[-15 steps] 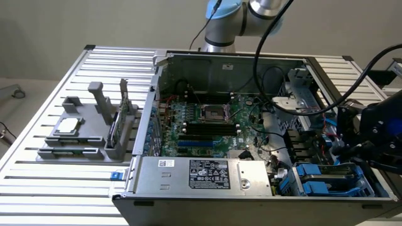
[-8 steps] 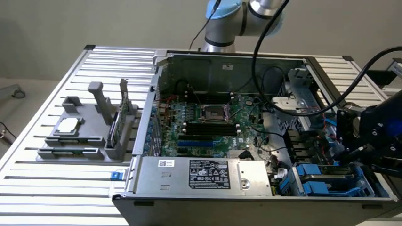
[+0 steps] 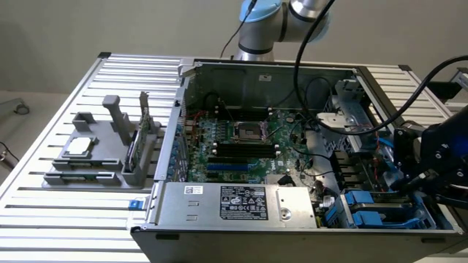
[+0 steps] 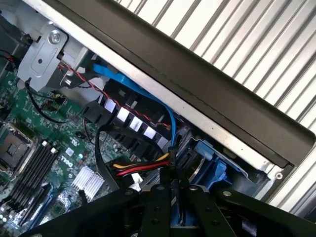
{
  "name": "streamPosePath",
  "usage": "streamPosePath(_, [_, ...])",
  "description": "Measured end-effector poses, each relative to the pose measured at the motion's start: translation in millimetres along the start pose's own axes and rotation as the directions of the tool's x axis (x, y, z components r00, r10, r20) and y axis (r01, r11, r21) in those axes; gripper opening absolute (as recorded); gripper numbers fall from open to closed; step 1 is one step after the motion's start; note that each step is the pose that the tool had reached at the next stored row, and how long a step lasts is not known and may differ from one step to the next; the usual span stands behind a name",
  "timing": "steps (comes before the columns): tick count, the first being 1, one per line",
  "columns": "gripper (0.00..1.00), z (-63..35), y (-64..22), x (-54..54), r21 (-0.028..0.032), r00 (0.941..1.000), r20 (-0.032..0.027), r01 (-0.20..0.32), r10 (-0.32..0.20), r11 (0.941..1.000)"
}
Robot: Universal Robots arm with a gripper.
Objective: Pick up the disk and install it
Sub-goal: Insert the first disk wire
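Down by the chassis wall (image 4: pixel 212 94), tool (image 4: pixel 176 191) narrow on the blue cable, red-yellow cables (image 4: pixel 140 169) just beside.

Robotics lab or test workshop, by the look of it: slatted aluminium tabletop (image 3: pixel 44 219), industrial robot arm (image 3: pixel 267 24) mounted behind, opened computer case (image 3: pixel 292 244) with bare motherboard (image 3: pixel 241 150), grey fixture (image 3: pixel 95 170) holding loose components, plain bare wall (image 3: pixel 109 27).
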State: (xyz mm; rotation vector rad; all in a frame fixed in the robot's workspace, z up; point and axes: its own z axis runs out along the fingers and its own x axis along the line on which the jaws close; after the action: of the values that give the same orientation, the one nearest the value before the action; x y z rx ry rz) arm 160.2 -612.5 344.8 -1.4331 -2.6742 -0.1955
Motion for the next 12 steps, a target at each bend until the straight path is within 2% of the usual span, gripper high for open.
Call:
streamPosePath(8, [0.16,-12.5,0.9,1.9,-0.0129,0.9962,0.0061,-0.087,0.087,0.9961])
streamPosePath(12, [0.16,-13.1,0.9,1.9,-0.0114,0.9934,0.0179,-0.113,0.113,0.9936])
